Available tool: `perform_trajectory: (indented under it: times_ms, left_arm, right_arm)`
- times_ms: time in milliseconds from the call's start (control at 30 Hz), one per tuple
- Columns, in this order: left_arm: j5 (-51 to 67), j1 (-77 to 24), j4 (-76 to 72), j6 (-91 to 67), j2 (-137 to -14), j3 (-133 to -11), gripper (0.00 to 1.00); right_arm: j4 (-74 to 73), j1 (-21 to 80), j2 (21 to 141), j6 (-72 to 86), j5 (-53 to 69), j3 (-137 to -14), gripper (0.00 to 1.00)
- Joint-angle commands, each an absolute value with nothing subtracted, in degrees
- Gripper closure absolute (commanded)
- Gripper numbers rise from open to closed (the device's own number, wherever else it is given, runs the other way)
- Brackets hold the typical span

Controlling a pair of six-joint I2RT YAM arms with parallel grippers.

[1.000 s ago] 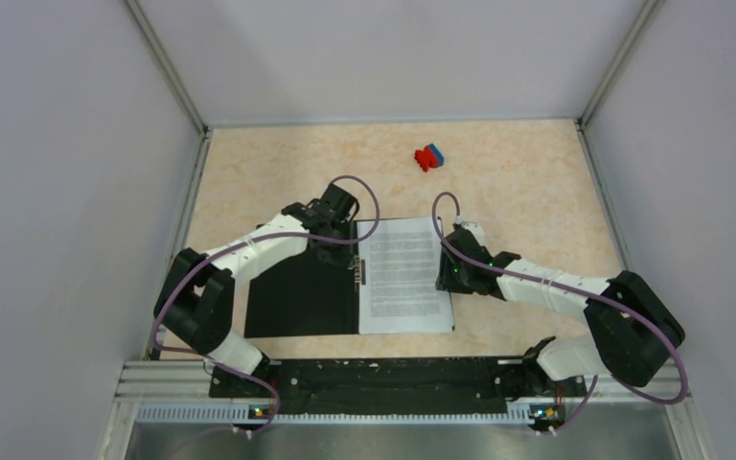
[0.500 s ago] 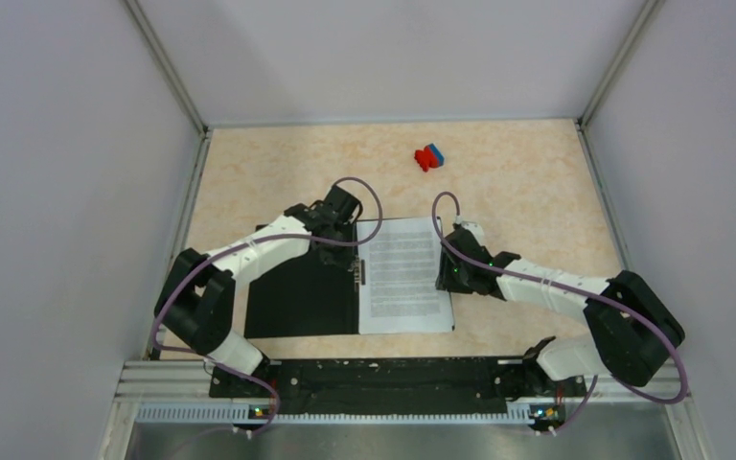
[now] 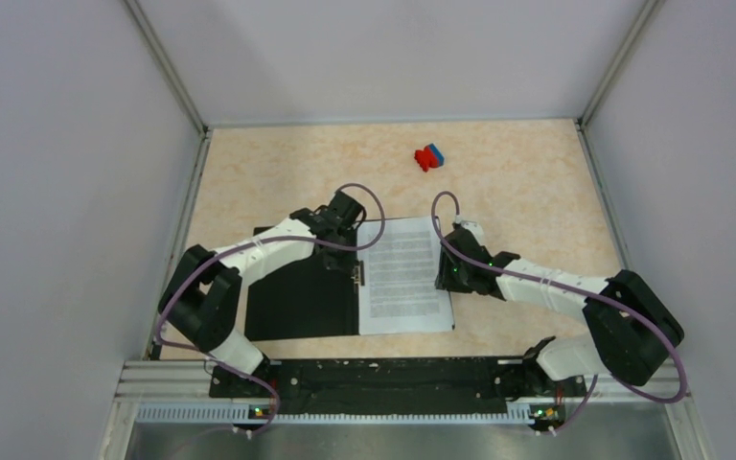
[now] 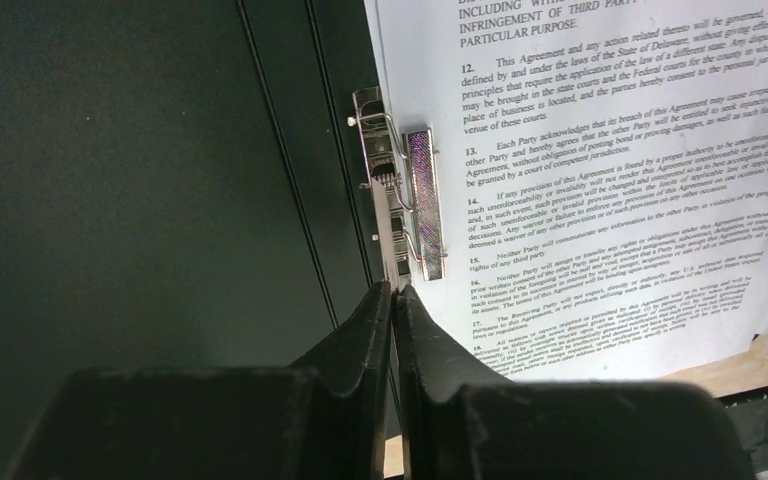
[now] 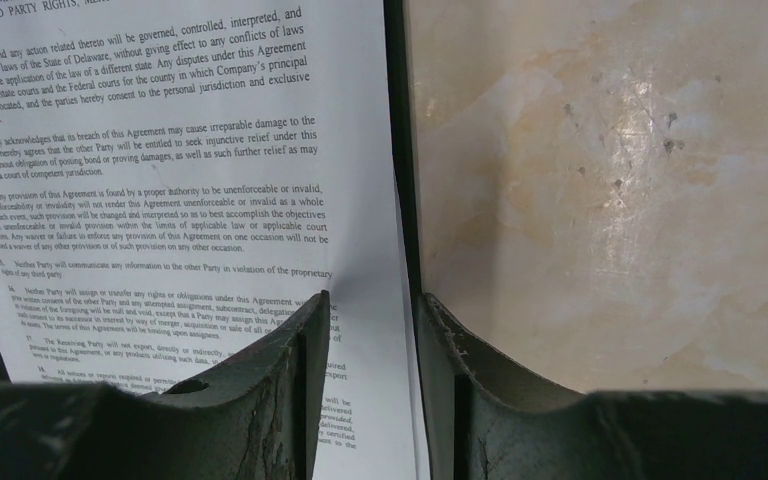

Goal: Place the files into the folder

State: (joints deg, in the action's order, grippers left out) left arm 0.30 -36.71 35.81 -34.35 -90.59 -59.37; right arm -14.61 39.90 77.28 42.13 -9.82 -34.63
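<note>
- Left wrist view: the left gripper (image 4: 395, 292) has its jaws drawn almost together on the near end of the metal clamp (image 4: 415, 200) at the spine of the folder (image 4: 110, 200), seemingly pinching its thin lever.
- The folder lies open and flat on the table (image 5: 610, 150), black inside up. The files (image 4: 600, 150) lie on its right half, with the clamp's bar over their left margin.
- Right wrist view: the right gripper (image 5: 372, 300) stands with jaws apart, astride the right edge of sheets and cover. One finger is on the paper and the other over the table, and it grasps nothing that can be made out.
- The sheets look light, limp and slippery on each other, so a push from one corner would likely fan or buckle them. Flat pressure near an edge should steady them best.
- The clamp is probably stiff and sprung. Its lever end is the place to take hold, and a slipping pinch could let it snap back onto skewed sheets.
- The cover seems thin but stiffer, best lifted by its free outer edge.
</note>
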Motion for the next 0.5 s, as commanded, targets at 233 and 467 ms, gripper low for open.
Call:
perform_trajectory:
  times_ms: [233,467]
  left_arm:
    - [1.4,-38.0,33.0,-34.9,-94.4,-57.0,0.98]
    - [1.7,-38.5,31.8,-35.1,-96.4,-56.9,0.99]
  right_arm:
    - [-14.8,39.9,79.0,42.6,-10.0,-33.9,0.62]
    - [-14.8,39.9,79.0,42.7,-10.0,-33.9,0.62]
